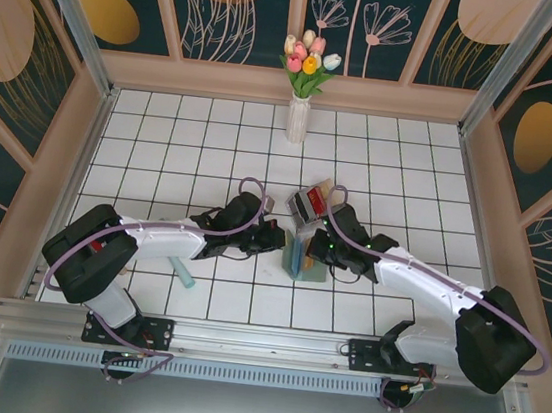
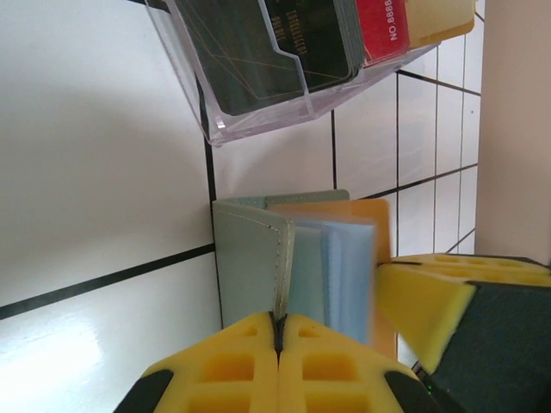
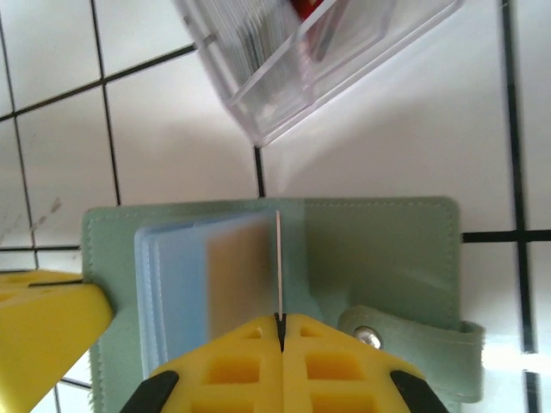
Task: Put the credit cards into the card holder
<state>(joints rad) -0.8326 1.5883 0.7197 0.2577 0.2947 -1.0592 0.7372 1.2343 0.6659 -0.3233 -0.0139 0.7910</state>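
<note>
Card holder (image 3: 379, 249), open on tiled table (image 1: 184, 135), just beside clear card box (image 2: 258, 103)
Left gripper (image 2: 277, 323) jaws clamped on its green cover edge; right gripper (image 3: 280, 320) jaws pinching a tan credit card (image 2: 344, 211) upright among its sleeves

Reads grey-green over the card holder (image 3: 379, 249), with pale blue sleeves (image 3: 172, 284) inside and a silver snap (image 3: 370, 337) on the strap. Shows orange on the orange card (image 2: 380, 258) behind those sleeves. Keeps dark cards (image 2: 250, 52) traced with thin gold lines, a red card (image 2: 379, 26) with white lettering and a yellow card (image 2: 439, 17) in the clear box (image 2: 258, 120). Glows bright yellow on the pads of the left gripper (image 2: 277, 325) and right gripper (image 3: 280, 323). Runs white with a black grid across the table (image 1: 183, 145). Sets pink, yellow and white tulips (image 1: 309, 58) in a white vase (image 1: 298, 119) against dark teal walls (image 1: 251, 2) patterned with tan leaves and orange ovals.
</note>
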